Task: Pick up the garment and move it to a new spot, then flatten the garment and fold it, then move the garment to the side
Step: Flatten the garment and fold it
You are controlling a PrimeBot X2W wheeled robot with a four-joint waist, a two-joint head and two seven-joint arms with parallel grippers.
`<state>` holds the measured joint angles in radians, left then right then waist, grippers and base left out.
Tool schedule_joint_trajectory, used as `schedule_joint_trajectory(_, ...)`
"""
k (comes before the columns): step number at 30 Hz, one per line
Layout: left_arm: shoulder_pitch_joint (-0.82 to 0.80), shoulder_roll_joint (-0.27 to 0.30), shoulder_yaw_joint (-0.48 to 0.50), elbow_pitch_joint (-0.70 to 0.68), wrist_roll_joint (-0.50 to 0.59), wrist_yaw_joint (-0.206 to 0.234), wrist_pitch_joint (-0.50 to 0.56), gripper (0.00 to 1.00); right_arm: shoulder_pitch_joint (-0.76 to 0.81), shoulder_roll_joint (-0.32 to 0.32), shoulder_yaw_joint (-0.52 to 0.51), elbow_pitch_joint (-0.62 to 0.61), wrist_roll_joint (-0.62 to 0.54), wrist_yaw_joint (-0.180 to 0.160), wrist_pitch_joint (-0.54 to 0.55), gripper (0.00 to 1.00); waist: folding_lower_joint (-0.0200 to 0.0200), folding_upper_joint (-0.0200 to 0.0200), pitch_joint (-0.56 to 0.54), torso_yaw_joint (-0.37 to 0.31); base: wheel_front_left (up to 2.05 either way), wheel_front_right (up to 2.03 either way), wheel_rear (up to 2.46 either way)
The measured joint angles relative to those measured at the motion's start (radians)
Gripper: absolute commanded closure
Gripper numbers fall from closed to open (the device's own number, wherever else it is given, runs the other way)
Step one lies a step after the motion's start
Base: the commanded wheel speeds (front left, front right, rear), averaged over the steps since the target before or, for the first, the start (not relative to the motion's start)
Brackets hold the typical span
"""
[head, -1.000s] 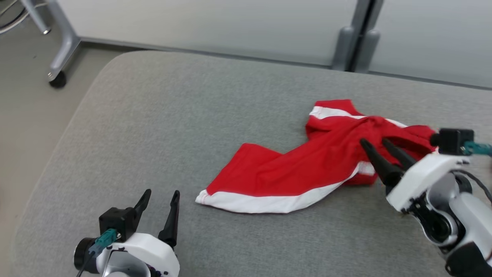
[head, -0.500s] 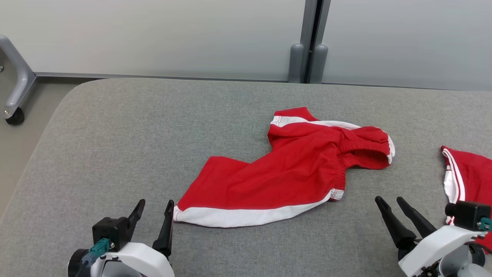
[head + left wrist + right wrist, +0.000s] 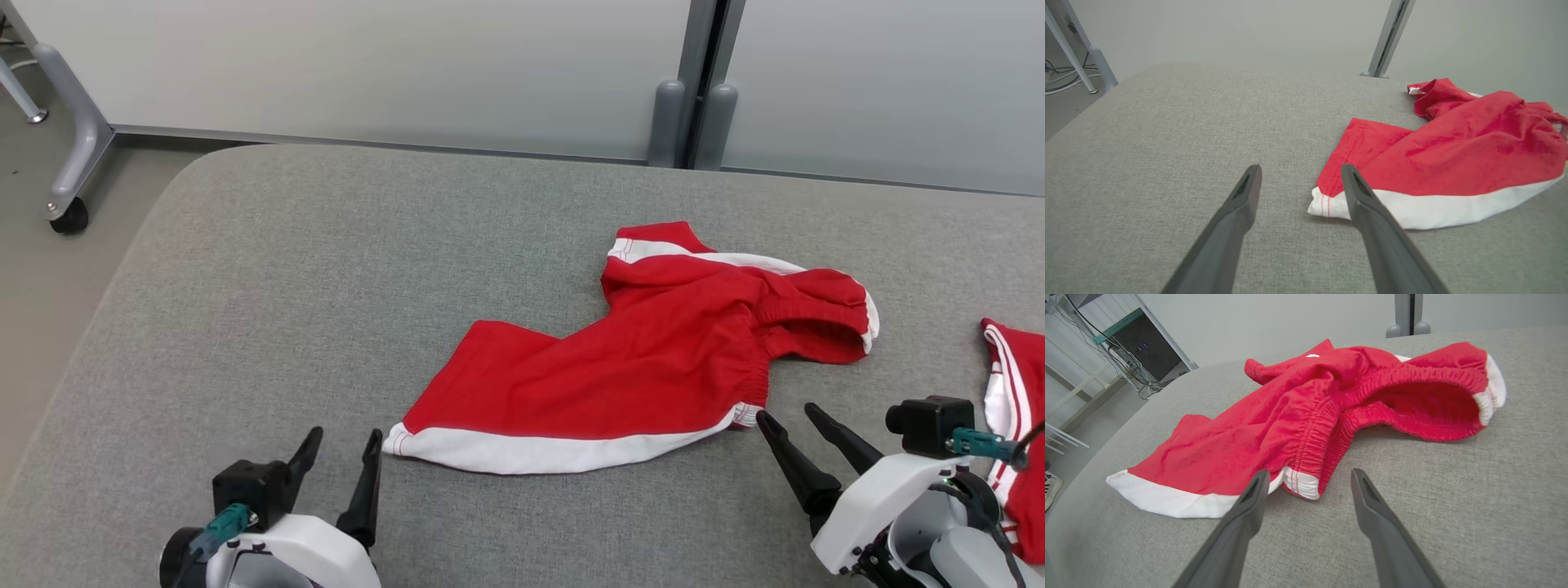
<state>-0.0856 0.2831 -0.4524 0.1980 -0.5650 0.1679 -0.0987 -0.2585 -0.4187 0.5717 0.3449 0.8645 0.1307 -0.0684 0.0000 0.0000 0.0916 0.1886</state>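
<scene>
Flattening looks up next: left claw [image 3: 344, 437] and right claw [image 3: 788, 415] gape empty, crumpled red white-trimmed fabric shorts [image 3: 637, 376] just ahead, wanting corner grips.

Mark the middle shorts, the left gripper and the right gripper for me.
shorts [image 3: 620, 376]: head view, on the red leg panel, mid-garment.
left gripper [image 3: 344, 434]: head view, midway between its open fingertips.
right gripper [image 3: 785, 413]: head view, midway between its open fingertips.

Bright, even, diffuse light.
Faint shadow under the hem of the red shorts [image 3: 1453, 155], beside the left gripper [image 3: 1301, 168]; wrist views bend at edges.
</scene>
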Motion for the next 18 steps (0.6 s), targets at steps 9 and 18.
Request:
schedule_joint_trajectory(9, -0.056, -0.016, -0.065, 0.106, -0.010, -0.087, 0.040, 0.00, -0.054, 0.006, 0.053, 0.075, -0.010, 0.000, 0.027, 0.00, 0.0000, 0.0000, 0.027, 0.011, 0.00, 0.00, 0.00)
schedule_joint_trajectory(18, -0.171, -0.044, -0.105, 0.282, -0.023, -0.170, 0.079, 0.00, -0.125, 0.019, 0.139, 0.133, 0.012, 0.000, 0.039, 0.00, 0.0000, 0.0000, 0.066, 0.014, 0.00, 0.00, 0.00)
